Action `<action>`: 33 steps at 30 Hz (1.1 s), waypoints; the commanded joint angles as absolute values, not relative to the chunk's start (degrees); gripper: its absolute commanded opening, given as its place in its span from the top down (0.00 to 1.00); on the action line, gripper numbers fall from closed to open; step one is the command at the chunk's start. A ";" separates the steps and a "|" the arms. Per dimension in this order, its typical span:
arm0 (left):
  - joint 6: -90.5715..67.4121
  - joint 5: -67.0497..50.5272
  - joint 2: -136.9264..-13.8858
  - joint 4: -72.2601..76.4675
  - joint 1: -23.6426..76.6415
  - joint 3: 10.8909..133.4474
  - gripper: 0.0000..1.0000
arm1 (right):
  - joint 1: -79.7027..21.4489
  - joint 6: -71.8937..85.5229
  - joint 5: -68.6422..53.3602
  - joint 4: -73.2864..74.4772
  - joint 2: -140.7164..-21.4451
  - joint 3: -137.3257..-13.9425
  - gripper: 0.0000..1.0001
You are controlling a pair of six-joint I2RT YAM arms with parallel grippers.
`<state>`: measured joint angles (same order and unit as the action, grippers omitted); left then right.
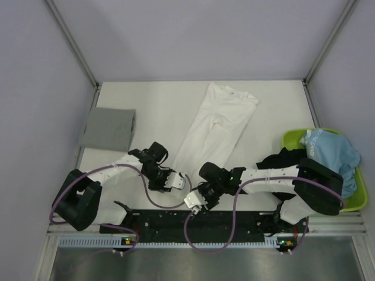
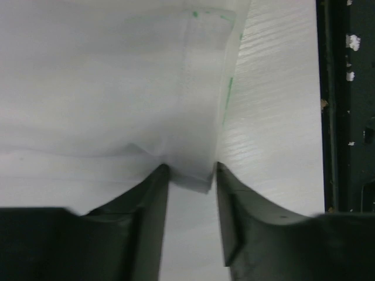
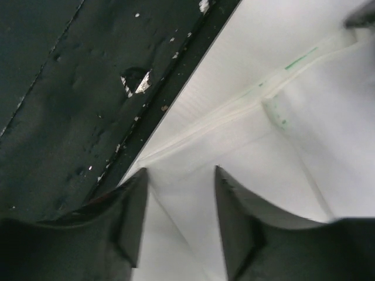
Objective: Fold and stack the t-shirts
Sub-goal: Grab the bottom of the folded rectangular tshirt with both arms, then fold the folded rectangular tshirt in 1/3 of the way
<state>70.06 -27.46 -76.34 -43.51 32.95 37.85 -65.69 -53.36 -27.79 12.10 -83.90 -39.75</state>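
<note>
A white t-shirt (image 1: 214,126), folded into a long strip, lies on the table from the far centre towards me. My left gripper (image 1: 174,181) is at its near hem. In the left wrist view its jaws stand a little apart with the hem corner (image 2: 196,175) between the tips. My right gripper (image 1: 196,202) is at the near hem too, jaws a little apart over white cloth (image 3: 181,193) with a crease. A folded grey t-shirt (image 1: 108,129) lies at the left. A light blue t-shirt (image 1: 331,152) and a black one (image 1: 284,161) are heaped at the right.
A lime-green tray (image 1: 358,199) at the right edge holds the blue and black shirts. A black base rail (image 1: 199,222) runs along the near edge, seen close in the right wrist view (image 3: 70,88). Grey walls enclose the table on three sides.
</note>
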 commanded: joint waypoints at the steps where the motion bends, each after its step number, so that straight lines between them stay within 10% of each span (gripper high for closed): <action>1: 68.56 -28.04 -77.17 -40.69 33.84 36.65 0.65 | -66.79 -55.20 -25.84 13.97 -88.49 -39.20 0.59; 6: 66.63 -26.81 -75.68 -42.71 33.84 36.83 1.00 | -67.15 -54.05 -24.88 17.12 -87.29 -39.20 1.00; 20: 47.82 -26.11 -82.16 -44.30 33.84 62.91 1.00 | -51.70 -41.75 -23.82 21.36 -62.76 -38.05 1.00; 33: 36.31 -13.63 -113.45 -40.44 33.66 97.45 1.00 | -24.70 -37.09 -21.53 -2.01 -76.36 -42.53 1.00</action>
<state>40.40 -18.06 -107.94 -42.33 33.47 90.26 -28.21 -39.16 -22.22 8.93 -71.46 -39.44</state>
